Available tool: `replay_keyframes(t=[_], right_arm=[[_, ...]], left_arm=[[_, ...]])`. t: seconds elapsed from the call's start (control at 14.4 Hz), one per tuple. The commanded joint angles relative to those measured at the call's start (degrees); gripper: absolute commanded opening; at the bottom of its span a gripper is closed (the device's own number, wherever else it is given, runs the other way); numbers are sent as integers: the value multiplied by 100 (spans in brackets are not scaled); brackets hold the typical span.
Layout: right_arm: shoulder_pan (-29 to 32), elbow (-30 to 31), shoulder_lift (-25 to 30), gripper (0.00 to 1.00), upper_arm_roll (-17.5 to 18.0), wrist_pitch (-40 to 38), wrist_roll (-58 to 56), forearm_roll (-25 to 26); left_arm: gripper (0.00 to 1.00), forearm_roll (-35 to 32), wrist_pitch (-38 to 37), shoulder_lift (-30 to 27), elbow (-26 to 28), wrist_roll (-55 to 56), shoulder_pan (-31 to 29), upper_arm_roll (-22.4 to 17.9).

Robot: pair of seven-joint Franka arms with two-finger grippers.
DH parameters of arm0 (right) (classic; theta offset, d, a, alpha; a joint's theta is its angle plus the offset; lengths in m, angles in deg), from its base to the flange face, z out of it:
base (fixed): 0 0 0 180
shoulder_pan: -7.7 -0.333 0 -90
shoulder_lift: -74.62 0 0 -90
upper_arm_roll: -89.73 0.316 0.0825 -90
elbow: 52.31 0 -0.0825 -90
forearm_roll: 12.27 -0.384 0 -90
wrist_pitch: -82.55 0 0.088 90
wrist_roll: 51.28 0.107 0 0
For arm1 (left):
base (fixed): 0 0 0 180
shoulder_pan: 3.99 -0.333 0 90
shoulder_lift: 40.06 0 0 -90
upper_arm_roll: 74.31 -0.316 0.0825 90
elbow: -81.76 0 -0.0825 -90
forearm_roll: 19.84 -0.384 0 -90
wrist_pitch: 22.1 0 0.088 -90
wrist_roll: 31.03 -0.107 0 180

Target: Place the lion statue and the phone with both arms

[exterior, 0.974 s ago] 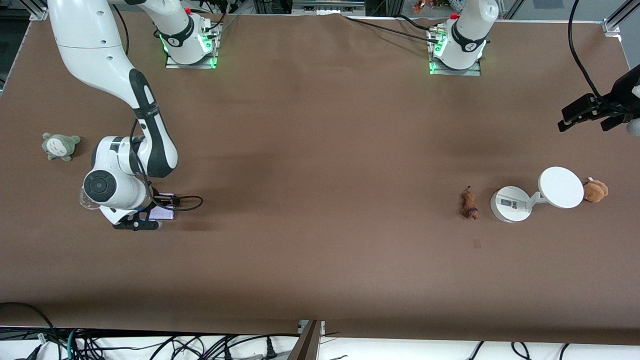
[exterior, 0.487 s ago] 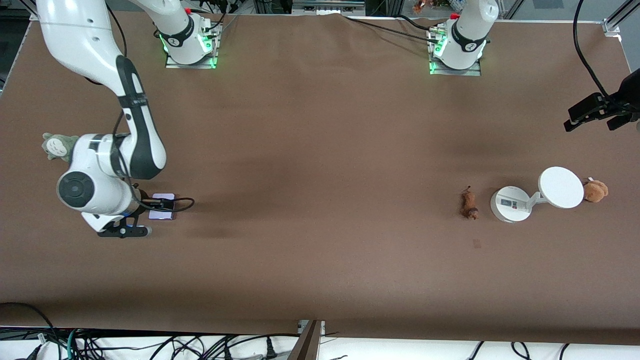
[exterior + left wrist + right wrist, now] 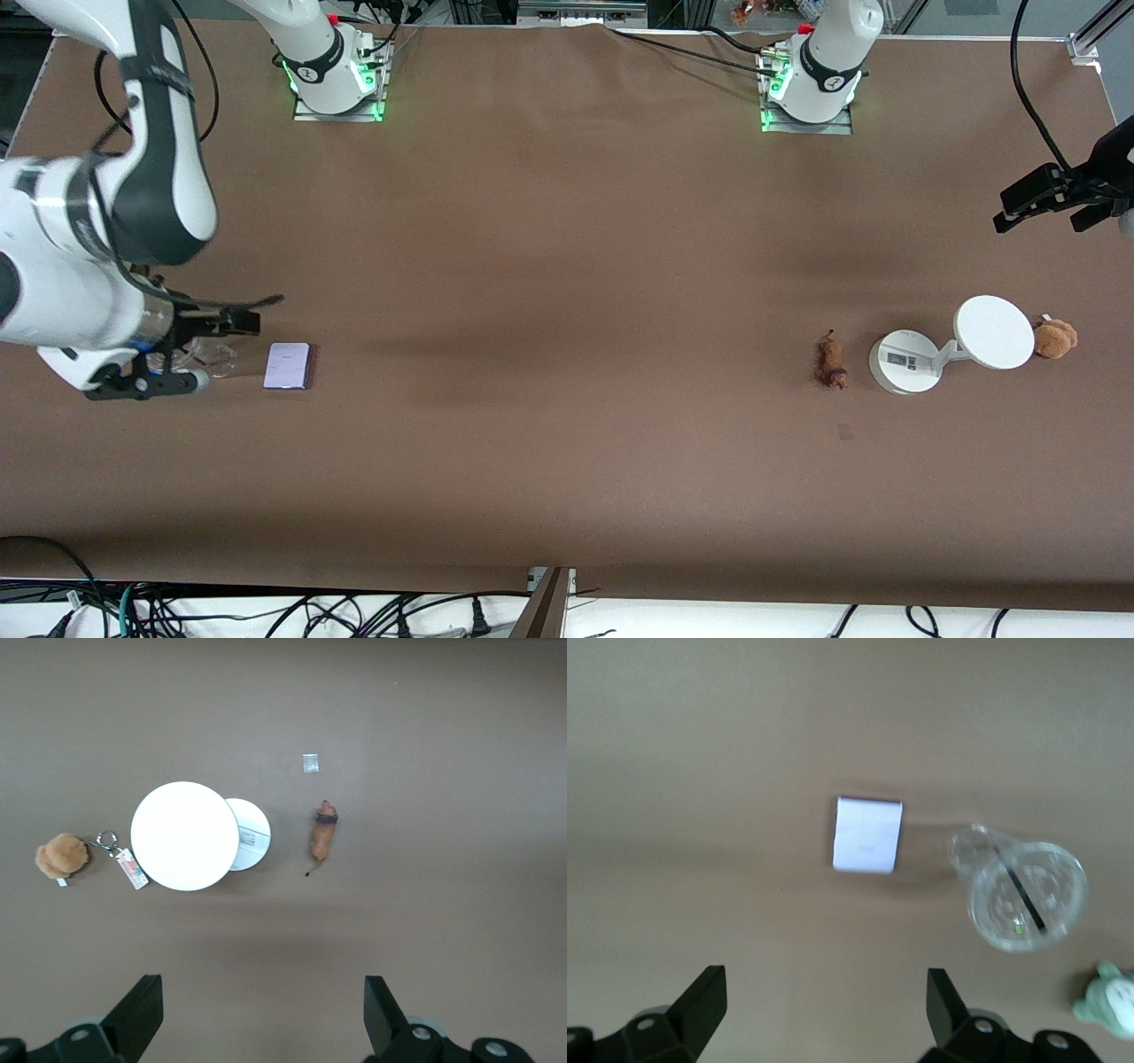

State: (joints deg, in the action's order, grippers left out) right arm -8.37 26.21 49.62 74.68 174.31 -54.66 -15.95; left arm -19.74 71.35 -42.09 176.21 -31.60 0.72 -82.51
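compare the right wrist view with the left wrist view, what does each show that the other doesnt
Only the right wrist view: the phone lying flat, a clear plastic cup beside it, a pale green plush toy, and the open right end effector.

Only the left wrist view: the lion statue, the white round-based device, a tan plush toy, and the open left end effector.

Both: the brown table, nothing gripped.
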Motion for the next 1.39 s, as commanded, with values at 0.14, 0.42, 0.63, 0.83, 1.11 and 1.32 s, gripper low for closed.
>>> replay_keyframes(t=[0.14, 0.42, 0.63, 0.83, 1.11, 1.32], right_arm=[[435, 785, 1451, 100, 736, -659, -66, 140], [799, 991, 1875, 100, 1171, -879, -110, 620], [772, 797, 2121, 100, 1346, -817, -137, 1010], [780, 920, 2289, 100, 1347, -1028, -75, 791], [789, 928, 2315, 100, 1155, -1301, -49, 475], [772, 902, 2289, 100, 1109, -1363, -66, 439]], left_arm=[[100, -274, -64, 53, -138, -57, -6, 196], [100, -265, -64, 53, -138, -57, -50, 187], [100, -265, -64, 62, -138, -57, -67, 187], [100, -230, -64, 62, -138, -57, -76, 169], [100, -230, -64, 62, -138, -57, -76, 161], [100, -230, -64, 62, -138, -57, -76, 161]])
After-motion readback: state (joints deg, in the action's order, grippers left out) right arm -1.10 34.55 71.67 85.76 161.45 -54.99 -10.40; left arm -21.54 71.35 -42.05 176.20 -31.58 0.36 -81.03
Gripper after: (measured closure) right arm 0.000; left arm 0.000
